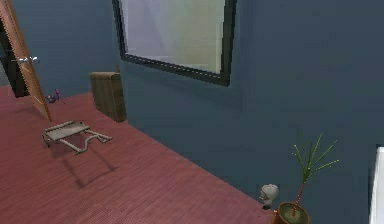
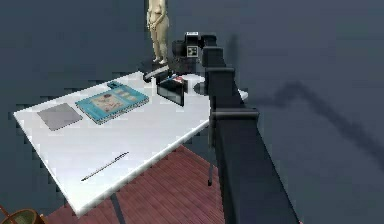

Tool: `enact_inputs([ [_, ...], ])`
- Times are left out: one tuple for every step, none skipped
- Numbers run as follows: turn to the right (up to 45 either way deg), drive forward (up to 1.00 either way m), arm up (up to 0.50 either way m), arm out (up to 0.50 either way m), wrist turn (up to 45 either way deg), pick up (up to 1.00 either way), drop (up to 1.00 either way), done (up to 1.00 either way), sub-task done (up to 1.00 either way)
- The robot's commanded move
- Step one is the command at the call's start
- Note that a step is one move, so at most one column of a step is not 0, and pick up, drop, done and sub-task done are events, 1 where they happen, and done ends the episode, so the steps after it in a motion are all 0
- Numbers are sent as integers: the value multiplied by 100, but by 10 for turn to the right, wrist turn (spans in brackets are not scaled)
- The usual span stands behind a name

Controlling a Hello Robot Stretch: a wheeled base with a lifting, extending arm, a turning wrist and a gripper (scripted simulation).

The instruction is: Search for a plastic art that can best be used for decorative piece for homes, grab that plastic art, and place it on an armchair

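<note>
A pale standing statue (image 2: 157, 25) rises above the far edge of the white table (image 2: 70, 150) in the arm side view. My arm reaches over the table's right part, with its white marker squares (image 2: 191, 48) at the far end. Left of them is the gripper (image 2: 158, 73), a dark shape just below the statue. The statue and tabletop run together with the gripper in this view, so I cannot tell whether it holds anything.
The table carries a teal book (image 2: 111, 101), a grey pad (image 2: 59, 116), a small black box (image 2: 174, 92) and a thin pen (image 2: 104, 166). In the forward view the red floor has a low grey frame (image 1: 71, 134), a brown bin (image 1: 108, 95) and a potted plant (image 1: 297, 190). A large framed panel (image 1: 175, 35) hangs on the dark blue wall.
</note>
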Motion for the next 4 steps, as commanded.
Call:
enact_inputs([
  [0,0,0,0,-450,0,0,0,0],
  [0,0,0,0,-450,0,0,0,0],
  [0,0,0,0,-90,0,0,0,0],
  [0,0,0,-48,0,0,0,0,0],
])
